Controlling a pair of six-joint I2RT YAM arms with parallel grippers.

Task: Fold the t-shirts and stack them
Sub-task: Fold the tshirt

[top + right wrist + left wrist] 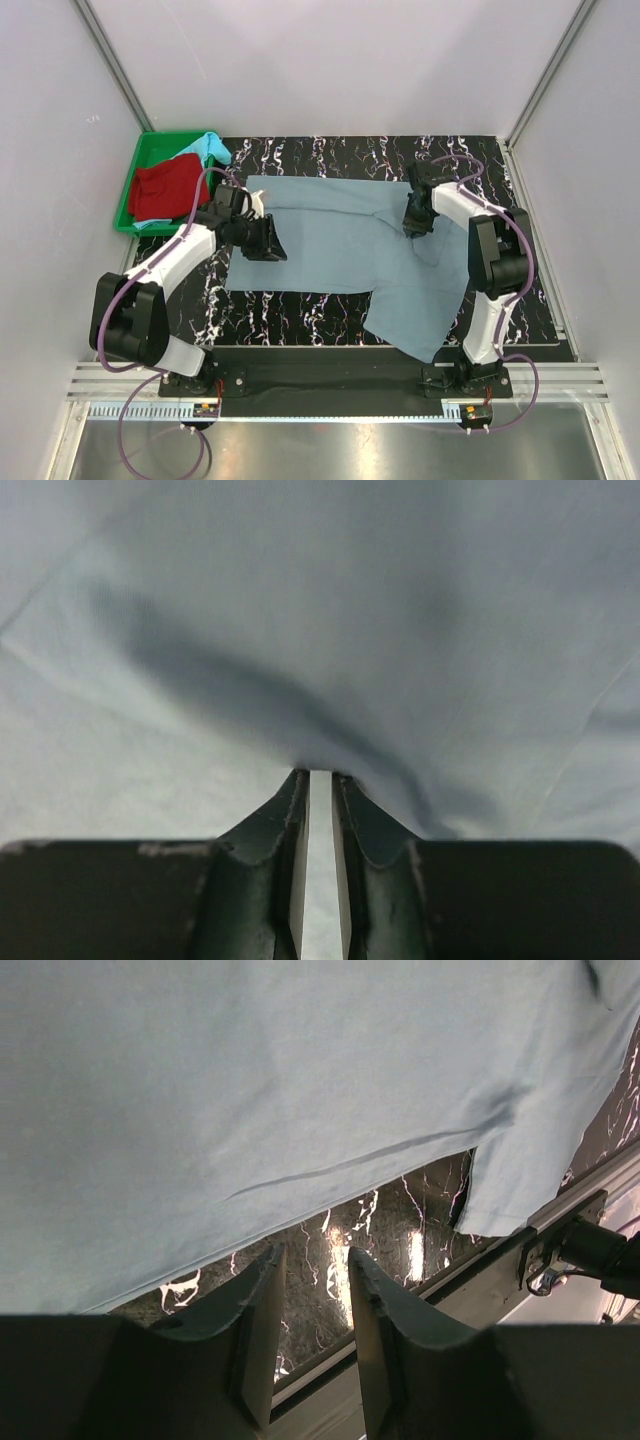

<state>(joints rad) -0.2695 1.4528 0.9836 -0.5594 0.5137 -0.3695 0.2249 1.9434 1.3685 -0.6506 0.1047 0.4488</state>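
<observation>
Reaching from the left with the left claw spread, hovering over the left part of the grey-blue t-shirt. Bending down from the right with the right claw, nearly pressed together, pinching a raised fold of that shirt, spread flat across the table. Lying bundled in the green tray at far left: red t-shirt, turquoise t-shirt.

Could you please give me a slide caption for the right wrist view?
Right gripper pinching a raised fold of the grey-blue t-shirt, jaws nearly closed.
</observation>
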